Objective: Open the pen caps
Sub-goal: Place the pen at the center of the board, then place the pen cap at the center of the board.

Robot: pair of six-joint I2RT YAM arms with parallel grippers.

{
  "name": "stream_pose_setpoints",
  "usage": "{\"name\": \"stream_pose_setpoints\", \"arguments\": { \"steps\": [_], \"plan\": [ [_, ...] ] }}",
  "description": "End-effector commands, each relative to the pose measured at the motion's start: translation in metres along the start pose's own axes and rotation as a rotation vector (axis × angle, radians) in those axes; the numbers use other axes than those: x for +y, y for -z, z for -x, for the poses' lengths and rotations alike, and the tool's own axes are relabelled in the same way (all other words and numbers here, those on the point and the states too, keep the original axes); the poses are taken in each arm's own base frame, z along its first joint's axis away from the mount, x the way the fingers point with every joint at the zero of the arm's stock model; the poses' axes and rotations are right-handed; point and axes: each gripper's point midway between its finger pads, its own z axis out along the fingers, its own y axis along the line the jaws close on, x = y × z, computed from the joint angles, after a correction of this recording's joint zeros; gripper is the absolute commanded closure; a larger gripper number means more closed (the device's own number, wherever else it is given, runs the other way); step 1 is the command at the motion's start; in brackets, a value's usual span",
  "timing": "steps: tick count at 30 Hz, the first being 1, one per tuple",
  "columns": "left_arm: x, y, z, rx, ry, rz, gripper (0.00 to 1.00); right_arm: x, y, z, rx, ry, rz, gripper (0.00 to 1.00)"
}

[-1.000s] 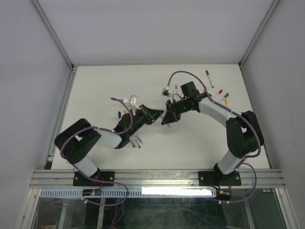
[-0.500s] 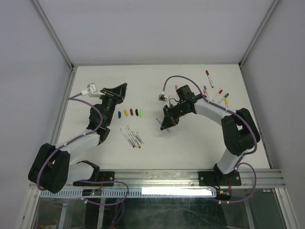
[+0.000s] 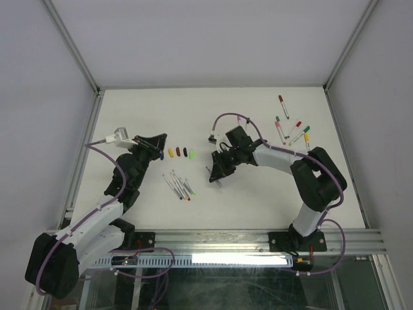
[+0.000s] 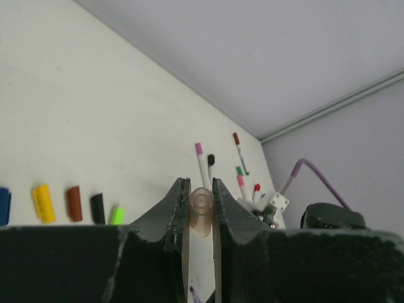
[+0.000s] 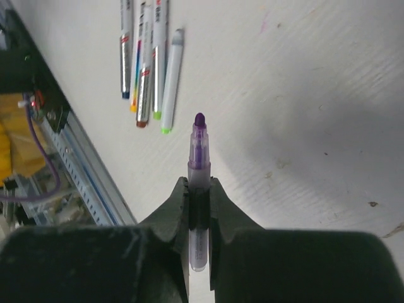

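Observation:
My left gripper (image 3: pixel 161 141) is shut on a small pale purple pen cap (image 4: pixel 201 209), held end-on just left of a row of loose pen caps (image 3: pixel 181 153) on the white table: blue (image 4: pixel 3 205), orange (image 4: pixel 43 202), dark red (image 4: pixel 74 202), black (image 4: pixel 97 207), green (image 4: pixel 117 214). My right gripper (image 3: pixel 213 172) is shut on a purple pen (image 5: pixel 199 161). Its bare purple tip points out past the fingertips, low over the table.
Several uncapped grey-white pens (image 3: pixel 180 186) lie side by side near the front, also seen in the right wrist view as pens (image 5: pixel 149 57). A group of capped pens (image 3: pixel 288 126) lies at the back right. A metal rail (image 3: pixel 213 240) runs along the near edge.
The two grippers were together a second ago. My left arm has swung away to the left with the cap. My right gripper has shifted left and nearer with the uncapped pen.

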Motion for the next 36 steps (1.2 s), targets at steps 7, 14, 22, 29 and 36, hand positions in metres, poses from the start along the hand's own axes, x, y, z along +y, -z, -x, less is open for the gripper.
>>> {"name": "stream_pose_setpoints", "arguments": {
  "steps": [7, 14, 22, 29, 36],
  "plan": [
    [0.031, 0.037, -0.041, 0.194, 0.010, 0.072, 1.00, -0.023, -0.042, 0.021, -0.064, -0.234, -0.237, 0.95],
    [0.031, 0.041, -0.047, 0.233, -0.005, 0.064, 1.00, -0.032, -0.040, 0.024, -0.077, -0.205, -0.293, 0.72],
    [0.029, 0.041, -0.047, 0.240, -0.017, 0.055, 1.00, -0.047, -0.041, 0.019, -0.044, -0.189, -0.359, 0.63],
    [0.021, 0.042, -0.056, 0.291, -0.017, 0.013, 1.00, -0.035, -0.034, 0.028, -0.049, -0.129, -0.313, 0.63],
    [0.013, 0.040, -0.070, 0.366, -0.007, -0.039, 1.00, -0.021, -0.012, 0.044, -0.064, -0.009, -0.266, 0.63]
  ]
}}
